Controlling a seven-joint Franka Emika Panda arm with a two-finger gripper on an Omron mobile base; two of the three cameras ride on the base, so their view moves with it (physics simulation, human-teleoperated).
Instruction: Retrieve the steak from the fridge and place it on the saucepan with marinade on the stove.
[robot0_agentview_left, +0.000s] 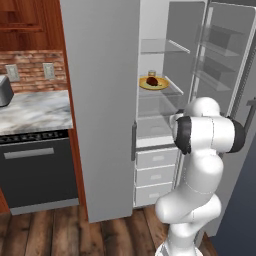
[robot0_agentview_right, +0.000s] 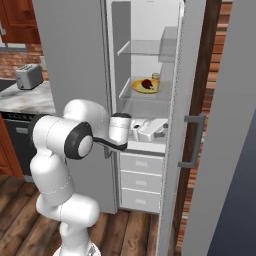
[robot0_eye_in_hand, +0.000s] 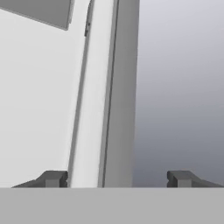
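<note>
Fridge (robot0_agentview_left: 100, 100): right door open. Steak (robot0_agentview_left: 152, 81): seen on yellow plate (robot0_agentview_left: 161, 86), middle glass shelf. Gripper (robot0_eye_in_hand: 117, 178): jaws spread, nothing held between them, in front of fridge.

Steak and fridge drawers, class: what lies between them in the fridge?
In the left base view, the yellow plate under the steak, then glass shelves, then the white drawers below.

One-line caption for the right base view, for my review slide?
Fridge open, steak on a yellow plate on a glass shelf; the arm's end effector is outside in front of the opening, lower than that shelf, not yet touching the meat.
</note>
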